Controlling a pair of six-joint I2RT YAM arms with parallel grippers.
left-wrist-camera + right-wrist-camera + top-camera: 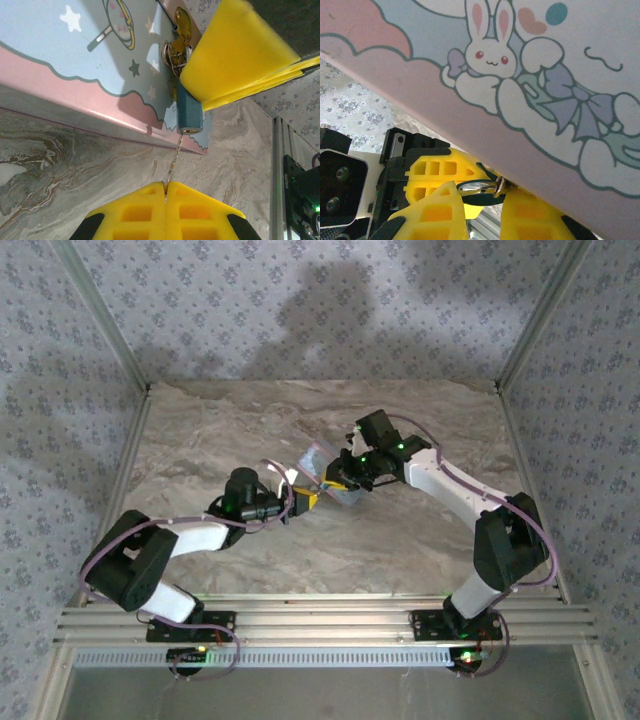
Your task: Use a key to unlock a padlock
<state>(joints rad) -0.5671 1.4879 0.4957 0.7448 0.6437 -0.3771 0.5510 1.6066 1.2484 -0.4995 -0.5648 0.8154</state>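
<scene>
left tool (165, 186): pinched shut on the key (173, 159), a thin sliver running straight ahead from the fingertips.
padlock (189, 112): just ahead of the left tool, with the key's tip at its bottom face; you cannot tell how deep it sits.
right tool (481, 192): narrow, clamped on the padlock's top, beside the tin (75, 60).
step: turn the key.
how: roll your left wrist about the key's own line, with no side push; the sliver looks easy to bend.
brace: hold the right tool firm against the twist.
watch: the shackle by the right tool may snag.
</scene>
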